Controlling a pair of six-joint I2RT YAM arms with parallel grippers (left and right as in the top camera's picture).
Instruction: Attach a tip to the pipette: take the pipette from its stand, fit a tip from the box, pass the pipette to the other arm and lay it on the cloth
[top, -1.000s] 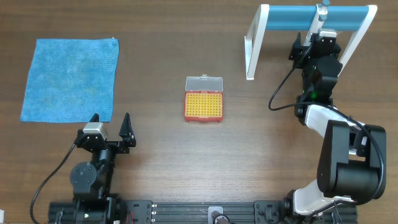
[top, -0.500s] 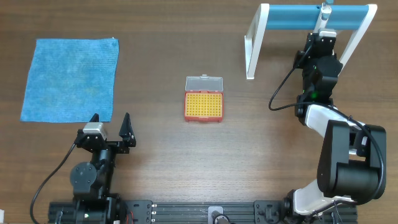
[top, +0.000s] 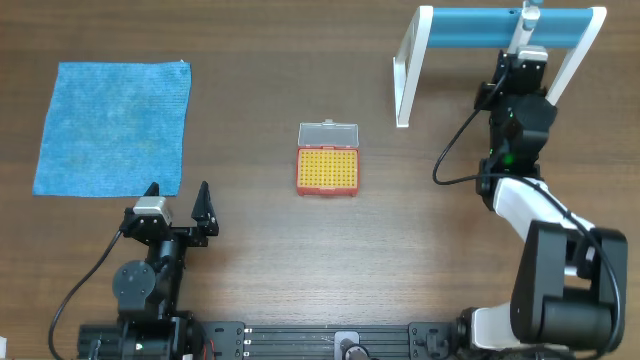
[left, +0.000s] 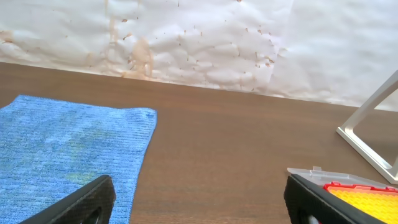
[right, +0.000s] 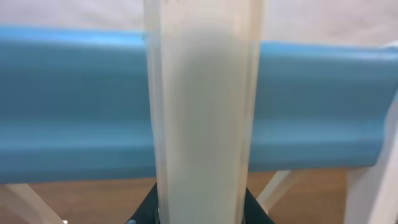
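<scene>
The white pipette (top: 524, 22) is held upright, just lifted off the blue bar of its stand (top: 470, 27) at the back right. My right gripper (top: 524, 58) is up against it, fingers closed on the pipette barrel (right: 202, 112), with the blue bar (right: 74, 106) right behind. The orange tip box (top: 327, 168) sits mid-table with its clear lid open. The blue cloth (top: 112, 128) lies flat at the back left. My left gripper (top: 177, 200) rests open near the front left, just in front of the cloth (left: 62, 149), with nothing between its fingers.
The stand's white side frame (top: 403, 75) stands between the tip box and the pipette; it also appears in the left wrist view (left: 373, 134), beside the box (left: 360, 196). Bare wooden table (top: 300, 260) surrounds the box.
My right gripper has lifted the pipette off the stand and its fingers have narrowed onto the barrel. The left arm has stayed still.
</scene>
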